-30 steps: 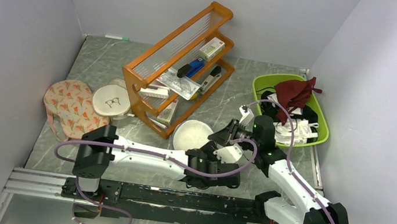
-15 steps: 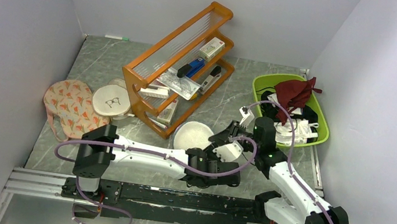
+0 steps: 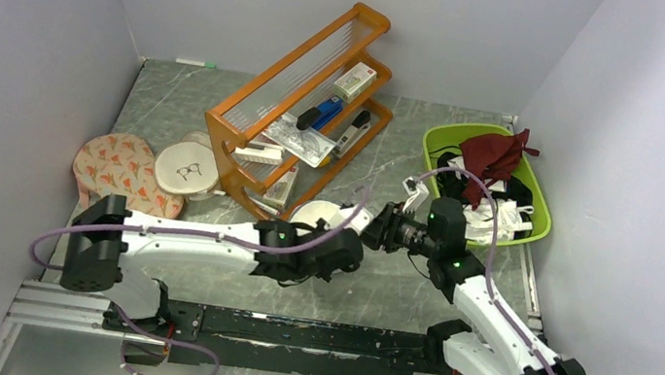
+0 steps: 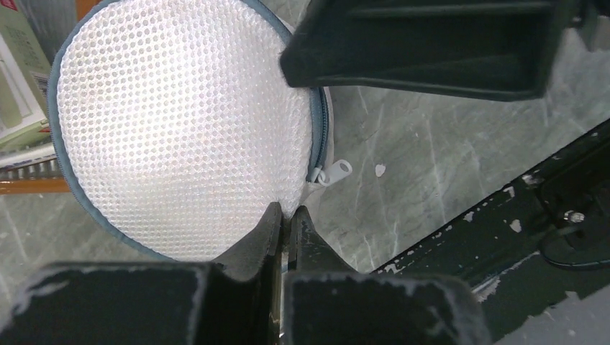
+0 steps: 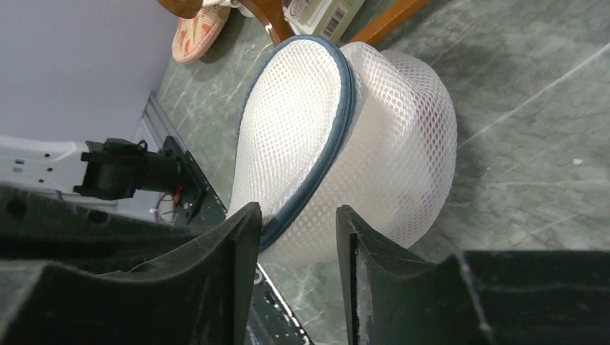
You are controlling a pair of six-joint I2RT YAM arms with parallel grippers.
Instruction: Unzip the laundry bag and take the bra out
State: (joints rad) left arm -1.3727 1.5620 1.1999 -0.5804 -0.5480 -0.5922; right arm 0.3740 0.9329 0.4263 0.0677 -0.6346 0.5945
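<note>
The laundry bag is a round white mesh pod with a dark zipper rim, and its white zipper pull hangs at the right edge. It stands tipped up on the table between both arms. My left gripper is shut, pinching the mesh at the bag's near edge. My right gripper stands open with the bag's rim just in front of its fingers. From above, the left gripper and right gripper meet at the bag's right side. The bra is hidden.
An orange rack with boxes stands right behind the bag. A green bin holding a maroon cloth and other clothes sits at the right. A floral pad and a flat white case lie left. A black rail runs along the near edge.
The left arm swung left and its gripper shut on the bag's edge. The right gripper opened. The bag stayed tipped up.
</note>
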